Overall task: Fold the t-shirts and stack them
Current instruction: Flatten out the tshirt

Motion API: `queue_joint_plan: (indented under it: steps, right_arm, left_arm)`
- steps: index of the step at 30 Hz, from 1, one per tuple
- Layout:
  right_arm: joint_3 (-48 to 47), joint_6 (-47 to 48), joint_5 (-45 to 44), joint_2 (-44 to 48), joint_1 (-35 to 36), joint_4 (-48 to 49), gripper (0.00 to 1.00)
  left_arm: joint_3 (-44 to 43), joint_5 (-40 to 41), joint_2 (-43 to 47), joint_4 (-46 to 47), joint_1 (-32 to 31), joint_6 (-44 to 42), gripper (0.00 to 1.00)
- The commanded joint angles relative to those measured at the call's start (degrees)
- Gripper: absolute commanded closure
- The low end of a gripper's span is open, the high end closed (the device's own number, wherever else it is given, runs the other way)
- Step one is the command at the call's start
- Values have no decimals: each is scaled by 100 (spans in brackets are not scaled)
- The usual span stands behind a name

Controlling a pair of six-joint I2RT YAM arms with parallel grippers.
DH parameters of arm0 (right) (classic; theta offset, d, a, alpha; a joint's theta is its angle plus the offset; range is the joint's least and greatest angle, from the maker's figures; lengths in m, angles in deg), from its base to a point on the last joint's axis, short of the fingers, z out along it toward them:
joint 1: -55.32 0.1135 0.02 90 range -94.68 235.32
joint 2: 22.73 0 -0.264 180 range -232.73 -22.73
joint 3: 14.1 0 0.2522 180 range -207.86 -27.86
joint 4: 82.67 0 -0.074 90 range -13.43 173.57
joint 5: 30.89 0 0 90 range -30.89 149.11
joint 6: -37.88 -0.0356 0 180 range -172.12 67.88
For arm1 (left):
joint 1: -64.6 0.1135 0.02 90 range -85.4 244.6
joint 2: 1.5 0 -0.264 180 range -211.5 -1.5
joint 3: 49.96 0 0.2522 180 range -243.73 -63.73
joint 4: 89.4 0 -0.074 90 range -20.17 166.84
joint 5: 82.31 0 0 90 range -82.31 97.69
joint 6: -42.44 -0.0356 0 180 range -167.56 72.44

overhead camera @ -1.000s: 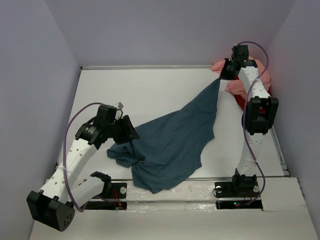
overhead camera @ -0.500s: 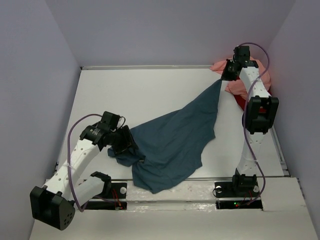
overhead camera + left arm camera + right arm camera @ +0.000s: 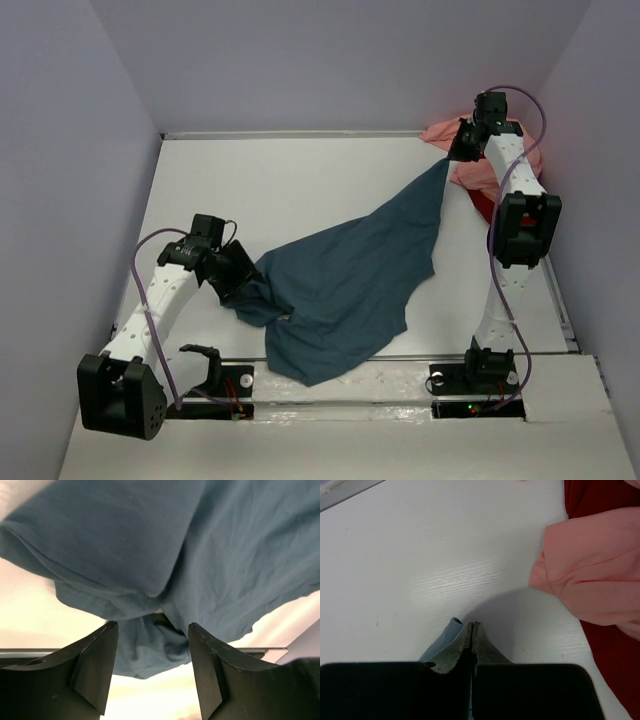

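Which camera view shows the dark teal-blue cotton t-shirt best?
The top external view: the dark teal-blue cotton t-shirt shows nearly whole, stretched out. The left wrist view shows only part of it, with smooth stretches and folds; the right wrist view only a corner pinched in the right gripper.

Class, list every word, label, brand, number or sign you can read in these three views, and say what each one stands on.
There are none to read.
The teal-blue shirt, the pink shirt and the red shirt show plain cloth, with no print or tag in view.
The table carries no writing.
The arm bases show no legible lettering at this size.
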Motion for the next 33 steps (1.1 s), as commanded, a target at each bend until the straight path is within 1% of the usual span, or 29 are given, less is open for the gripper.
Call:
queue_joint_plan:
  steps: [1, 7, 11, 13, 14, 15, 16, 17, 21, 23, 26, 27, 28, 31, 33]
  right_arm:
    - [-109, 74, 92, 336, -63, 311, 100]
    - [-144, 74, 92, 397, -63, 329, 100]
    - [-153, 74, 92, 415, -63, 338, 100]
    - [-144, 83, 101, 415, -63, 338, 100]
    - [-135, 74, 101, 424, -63, 338, 100]
    - [-144, 74, 109, 424, -63, 346, 100]
    - [-135, 74, 109, 424, -63, 347, 100]
    - [-135, 83, 101, 432, -63, 347, 100]
    - [-144, 83, 92, 441, -115, 355, 100]
    - [-153, 74, 101, 459, -116, 355, 100]
    - [-214, 48, 136, 476, -168, 355, 100]
    - [-275, 21, 145, 476, -229, 347, 100]
    - [-302, -5, 162, 494, -282, 347, 100]
    - [-407, -93, 232, 564, -343, 347, 100]
    - [-469, -154, 302, 591, -396, 355, 100]
  left_arm:
    - [-66, 15, -298, 201, 210, -256, 33]
    - [-49, -73, -764, 439, 360, -494, 32]
    - [-31, 6, -993, 614, 421, -565, 32]
    - [-23, 41, -1107, 702, 439, -591, 34]
    - [-14, 32, -1159, 790, 439, -600, 37]
    - [4, 15, -1256, 851, 439, -600, 46]
    - [56, -3, -1300, 904, 439, -617, 63]
    - [83, -20, -1379, 983, 439, -644, 100]
    - [83, 67, -1502, 1054, 448, -705, 100]
    - [-83, 155, -1503, 993, 456, -749, 100]
    - [-662, 541, -1511, 809, 483, -811, 100]
    - [-1073, 699, -1546, 756, 483, -872, 100]
    - [-1295, 979, -1564, 712, 483, -898, 100]
    - [-2076, 1358, -1722, 667, 492, -960, 100]
    - [-2385, 1377, -2002, 825, 492, -960, 100]
